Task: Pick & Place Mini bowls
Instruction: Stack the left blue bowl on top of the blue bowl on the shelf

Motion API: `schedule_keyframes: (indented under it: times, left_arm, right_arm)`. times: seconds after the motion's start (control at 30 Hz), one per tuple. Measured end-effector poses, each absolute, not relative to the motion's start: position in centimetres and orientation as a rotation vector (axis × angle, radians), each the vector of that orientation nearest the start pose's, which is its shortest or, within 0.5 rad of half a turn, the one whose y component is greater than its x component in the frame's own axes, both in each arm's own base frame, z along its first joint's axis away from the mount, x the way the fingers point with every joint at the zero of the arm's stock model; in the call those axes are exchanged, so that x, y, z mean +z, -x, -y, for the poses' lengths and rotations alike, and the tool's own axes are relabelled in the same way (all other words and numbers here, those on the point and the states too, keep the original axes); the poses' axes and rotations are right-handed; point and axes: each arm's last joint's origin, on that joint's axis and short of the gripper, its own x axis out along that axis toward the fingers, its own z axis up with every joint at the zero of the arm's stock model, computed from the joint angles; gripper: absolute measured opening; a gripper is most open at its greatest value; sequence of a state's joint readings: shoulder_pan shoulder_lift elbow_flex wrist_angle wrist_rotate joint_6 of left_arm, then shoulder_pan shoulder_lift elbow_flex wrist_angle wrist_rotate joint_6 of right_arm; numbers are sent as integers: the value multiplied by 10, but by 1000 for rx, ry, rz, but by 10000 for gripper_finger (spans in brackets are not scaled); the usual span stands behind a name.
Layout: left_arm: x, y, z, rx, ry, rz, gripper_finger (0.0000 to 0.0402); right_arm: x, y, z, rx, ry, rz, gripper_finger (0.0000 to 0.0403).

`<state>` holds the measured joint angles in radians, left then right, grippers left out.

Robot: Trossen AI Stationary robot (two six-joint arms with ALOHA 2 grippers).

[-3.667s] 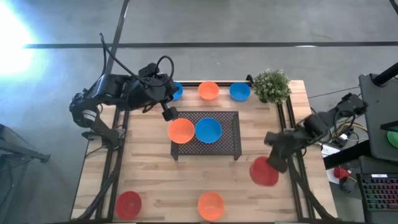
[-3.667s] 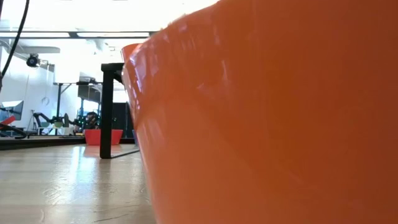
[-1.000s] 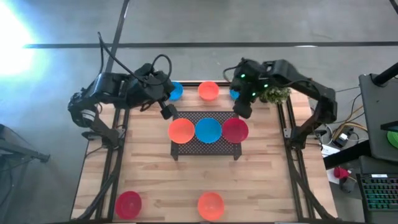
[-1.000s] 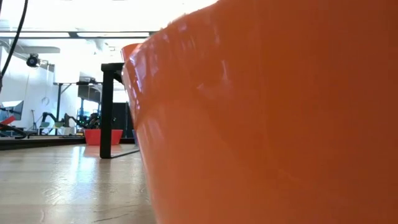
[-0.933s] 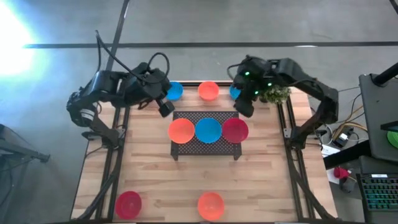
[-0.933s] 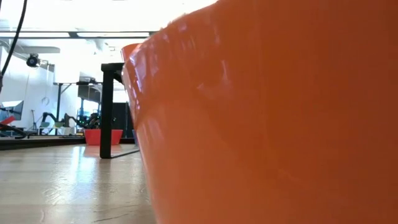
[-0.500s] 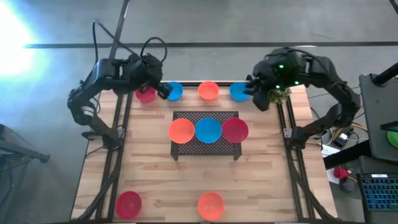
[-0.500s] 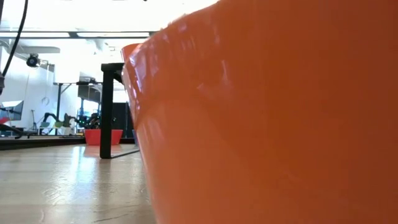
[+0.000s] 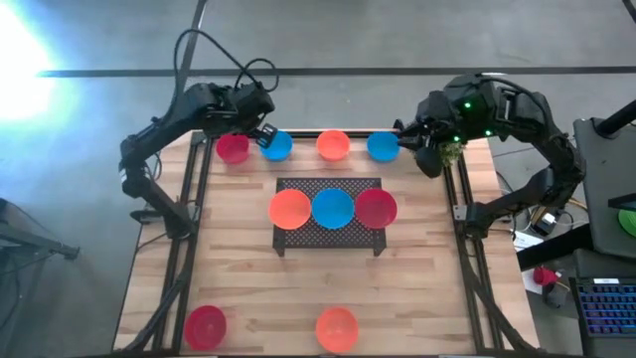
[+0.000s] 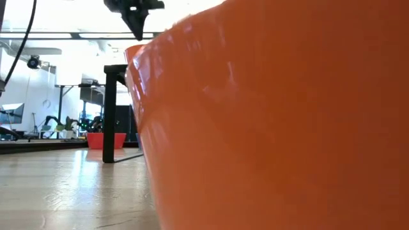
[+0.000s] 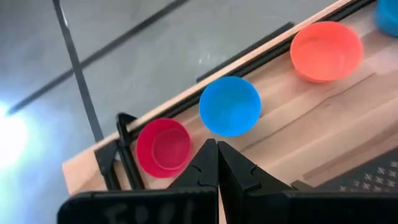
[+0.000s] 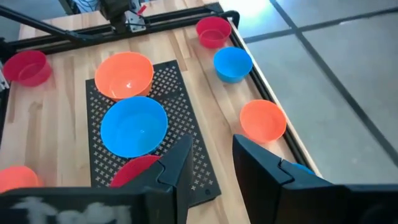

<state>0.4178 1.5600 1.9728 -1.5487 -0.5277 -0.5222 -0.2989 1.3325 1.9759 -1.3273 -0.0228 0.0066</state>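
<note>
**A:** Mini bowls first: where do we see them? On the dark mesh rack (image 9: 329,212) in the middle of the table (image 9: 238,288) sit three side by side, an orange bowl (image 9: 289,209), a blue bowl (image 9: 333,207) and a red bowl (image 9: 376,209). Along the far edge stand four more: red (image 9: 233,148), blue (image 9: 276,146), orange (image 9: 333,145), blue (image 9: 383,146). At the near edge stand a red one (image 9: 206,324) and an orange one (image 9: 337,327).

**B:** So we count nine: three red, three orange, three blue. One rack, one small potted plant (image 9: 449,149) at the far right corner.

**A:** And the grippers? The left gripper (image 9: 260,129) hangs over the far-left bowls with its fingers pressed together and empty. The right gripper (image 9: 429,157) is by the plant and the far blue bowl; its fingers stand apart with nothing between them.

**B:** What could go wrong, in our judgement?

**A:** The right gripper is close to the plant, so a swing toward the blue bowl may clip the leaves or tip the pot. The far-row bowls stand near the table's edge; a nudge from pressed-together fingers could push one off. On the rack the three bowls nearly touch, so setting down another risks knocking a neighbour.

**B:** And the low view is blocked by the near orange bowl, so we get no side check from it.
</note>
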Motion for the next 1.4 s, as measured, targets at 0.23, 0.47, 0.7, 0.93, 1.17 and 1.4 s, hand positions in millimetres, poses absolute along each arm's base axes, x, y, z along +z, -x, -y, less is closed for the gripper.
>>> schedule_keyframes:
  times: [0.23,0.47,0.7,0.93,1.17,1.4]
  left_arm:
    - [408,-237,-134,1139,456,-945,0]
    - [384,-239,-161,1075,633,-914,0]
    - [354,-225,-195,1036,589,-1044,0]
    - [348,-215,-213,1028,547,-1044,24]
    - [342,-220,-227,1036,527,-1013,87]
    - [313,-230,-250,1053,563,-1085,108]
  right_arm:
    - [501,-169,51,-247,-46,-640,98]
    - [505,-159,48,-253,-53,-607,93]
    - [509,-162,49,-277,-122,-552,94]
    - [513,-165,50,-295,-180,-497,84]
    - [513,-167,51,-297,-185,-492,73]
    - [511,-172,52,-302,-205,-502,68]
